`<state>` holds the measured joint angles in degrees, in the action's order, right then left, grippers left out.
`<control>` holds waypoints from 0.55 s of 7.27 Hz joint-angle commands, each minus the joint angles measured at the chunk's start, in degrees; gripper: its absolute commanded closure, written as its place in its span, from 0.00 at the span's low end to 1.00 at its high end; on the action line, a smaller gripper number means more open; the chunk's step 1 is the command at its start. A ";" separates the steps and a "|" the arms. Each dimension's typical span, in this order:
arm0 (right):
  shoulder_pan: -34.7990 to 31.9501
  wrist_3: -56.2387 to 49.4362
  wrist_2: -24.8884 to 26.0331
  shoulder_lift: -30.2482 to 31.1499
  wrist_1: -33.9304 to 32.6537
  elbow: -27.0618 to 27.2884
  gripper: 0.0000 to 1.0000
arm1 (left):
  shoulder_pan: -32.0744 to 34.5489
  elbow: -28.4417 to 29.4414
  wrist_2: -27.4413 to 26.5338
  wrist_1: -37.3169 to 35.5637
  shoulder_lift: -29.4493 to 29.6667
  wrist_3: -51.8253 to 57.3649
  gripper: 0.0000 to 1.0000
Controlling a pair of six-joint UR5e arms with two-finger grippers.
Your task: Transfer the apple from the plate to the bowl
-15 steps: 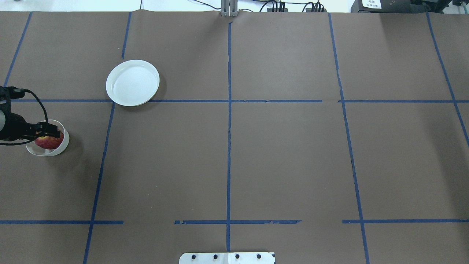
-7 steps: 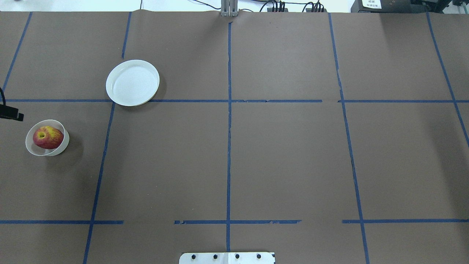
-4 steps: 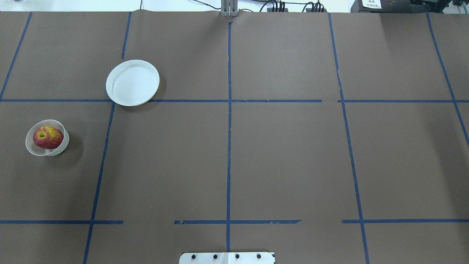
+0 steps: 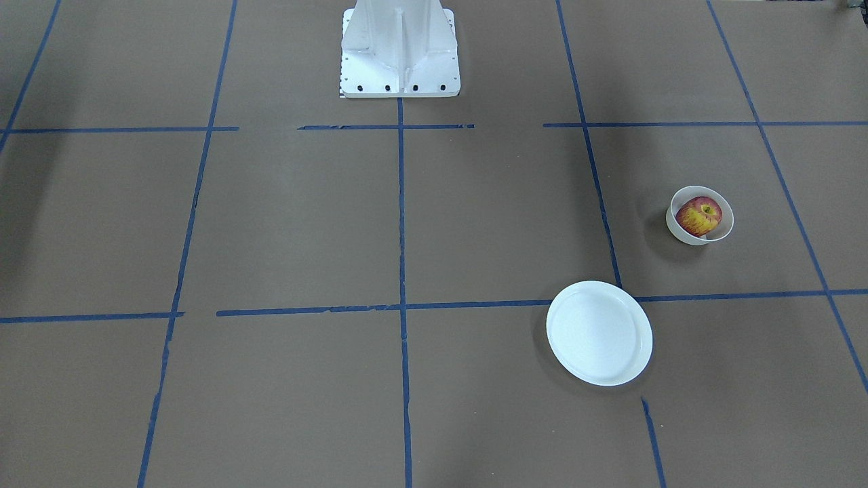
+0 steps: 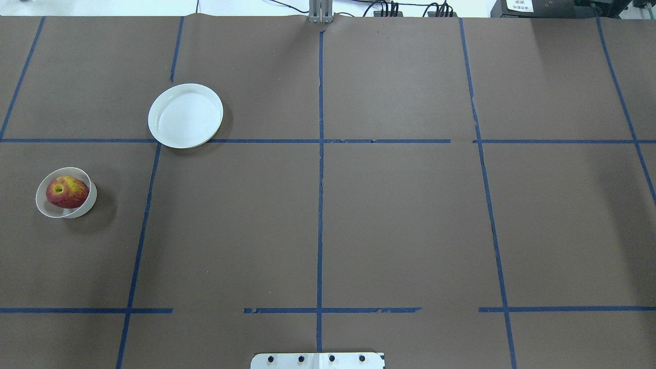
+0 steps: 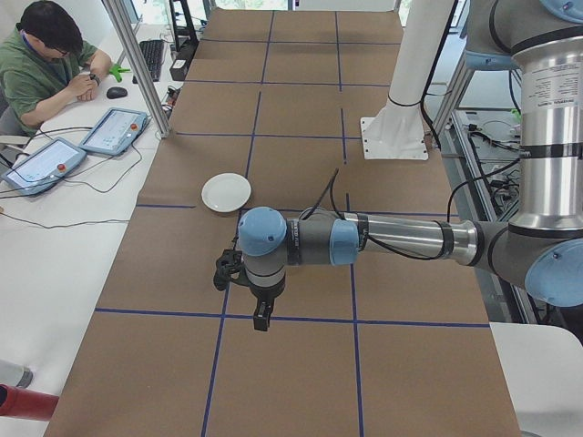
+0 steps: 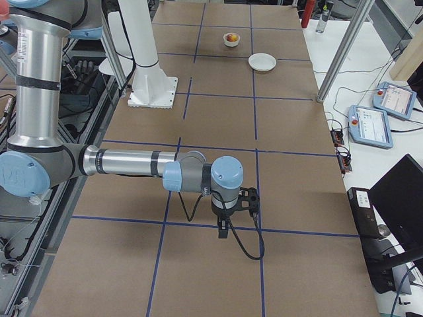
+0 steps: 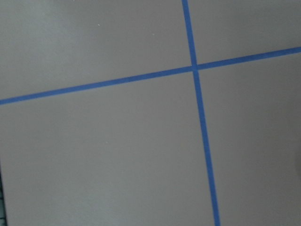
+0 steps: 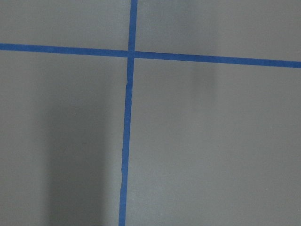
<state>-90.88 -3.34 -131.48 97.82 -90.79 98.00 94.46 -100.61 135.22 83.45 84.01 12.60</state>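
Note:
The red and yellow apple (image 5: 66,191) sits in the small white bowl (image 5: 86,207) at the table's left side. It also shows in the front-facing view (image 4: 698,215), inside the bowl (image 4: 683,235). The flat white plate (image 5: 185,116) is empty, farther out and to the right of the bowl. Neither gripper shows in the overhead or front-facing views. My left gripper (image 6: 261,319) shows only in the exterior left view, and my right gripper (image 7: 223,230) only in the exterior right view. Both point down over the paper, away from the bowl. I cannot tell whether they are open or shut.
Brown paper with blue tape lines covers the table. The robot's white base (image 4: 399,51) stands at the near middle edge. An operator (image 6: 46,55) sits at a side desk with teach pendants (image 6: 114,131). Both wrist views show only paper and tape.
My left gripper, which was over the bowl and the apple, has drawn back off the overhead view's left edge. The apple stays in the bowl. The plate has not moved.

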 commanded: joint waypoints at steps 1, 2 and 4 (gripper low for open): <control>0.00 0.00 0.00 0.00 0.00 0.00 0.00 | 0.29 -0.02 1.80 -0.13 -0.07 0.85 0.00; 0.00 0.00 0.00 0.00 0.00 0.00 0.00 | 0.29 -0.11 -0.90 -0.13 0.19 0.85 0.00; 0.00 0.00 0.00 0.00 0.00 0.00 0.00 | 0.29 -0.46 -1.89 -0.13 0.19 0.85 0.00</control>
<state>-90.88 -3.34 -131.48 97.82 -90.79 98.00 94.77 -100.94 133.94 83.31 84.16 13.42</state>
